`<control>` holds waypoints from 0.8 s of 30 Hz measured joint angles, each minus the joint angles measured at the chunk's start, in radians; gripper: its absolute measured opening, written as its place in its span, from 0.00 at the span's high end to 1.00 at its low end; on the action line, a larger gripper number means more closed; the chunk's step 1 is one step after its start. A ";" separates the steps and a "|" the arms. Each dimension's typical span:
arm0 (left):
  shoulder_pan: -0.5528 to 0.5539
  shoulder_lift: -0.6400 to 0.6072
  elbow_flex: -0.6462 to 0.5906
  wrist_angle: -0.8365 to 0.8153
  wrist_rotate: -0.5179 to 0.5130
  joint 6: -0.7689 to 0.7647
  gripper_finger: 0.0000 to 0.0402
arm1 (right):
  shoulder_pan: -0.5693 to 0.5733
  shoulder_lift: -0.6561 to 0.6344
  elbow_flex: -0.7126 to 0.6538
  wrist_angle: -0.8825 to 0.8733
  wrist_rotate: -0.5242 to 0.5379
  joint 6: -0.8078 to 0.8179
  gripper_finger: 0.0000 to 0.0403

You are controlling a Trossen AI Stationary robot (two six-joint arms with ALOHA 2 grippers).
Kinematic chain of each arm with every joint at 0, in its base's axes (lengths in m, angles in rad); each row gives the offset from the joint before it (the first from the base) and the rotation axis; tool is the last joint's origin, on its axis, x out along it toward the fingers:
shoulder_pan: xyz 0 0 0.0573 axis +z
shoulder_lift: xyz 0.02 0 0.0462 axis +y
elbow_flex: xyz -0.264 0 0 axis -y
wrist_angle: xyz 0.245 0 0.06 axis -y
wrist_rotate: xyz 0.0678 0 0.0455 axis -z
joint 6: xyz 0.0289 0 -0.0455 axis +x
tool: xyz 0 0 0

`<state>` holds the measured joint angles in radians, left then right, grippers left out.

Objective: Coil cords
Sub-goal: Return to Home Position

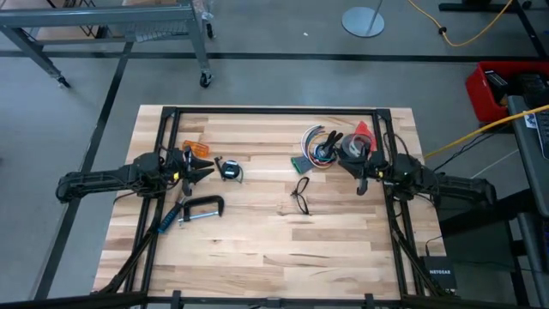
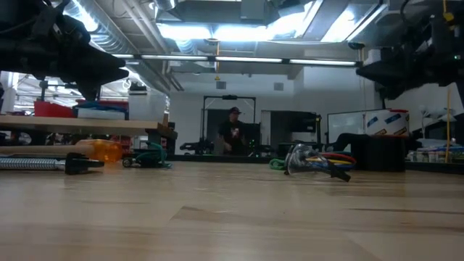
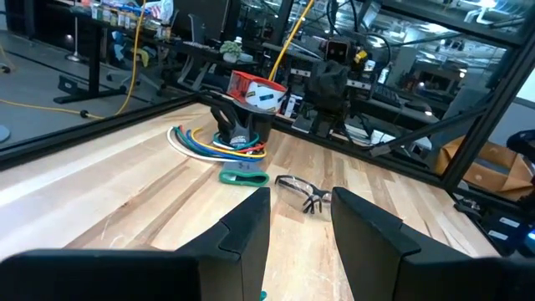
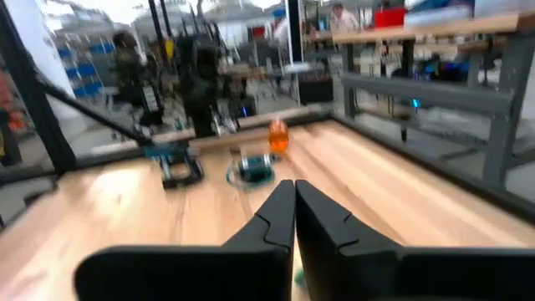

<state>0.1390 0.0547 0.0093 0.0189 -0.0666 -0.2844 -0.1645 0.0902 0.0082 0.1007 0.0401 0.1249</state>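
The cord (image 1: 230,169) lies as a small black coil on the wooden table, left of the middle; it also shows in the right wrist view (image 4: 251,170). My left gripper (image 1: 208,170) hovers level just left of the coil, open (image 3: 301,226), with nothing between its fingers. My right gripper (image 1: 356,167) hovers level at the table's right, shut (image 4: 294,201) and holding nothing. It points across the table toward the coil.
A bundle of multicoloured wires (image 1: 317,144) with a black object on it lies at the far right, a green piece (image 1: 302,163) beside it. Black spectacle-shaped loops (image 1: 300,196) lie mid-table. A metal clamp (image 1: 193,210) and an orange item (image 1: 196,148) lie at the left.
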 joint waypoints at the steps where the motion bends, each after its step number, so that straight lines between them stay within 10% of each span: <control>1: 0.000 0.000 0.000 0.000 0.000 0.004 0.70 | 0.014 0.000 0.000 -0.024 0.017 0.000 0.96; 24: 0.000 0.000 0.000 0.000 0.000 -0.030 0.70 | 0.073 0.012 0.006 0.058 0.011 -0.047 0.95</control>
<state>0.1390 0.0550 0.0093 0.0189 -0.0662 -0.3149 -0.0917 0.1020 0.0143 0.1585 0.0509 0.0776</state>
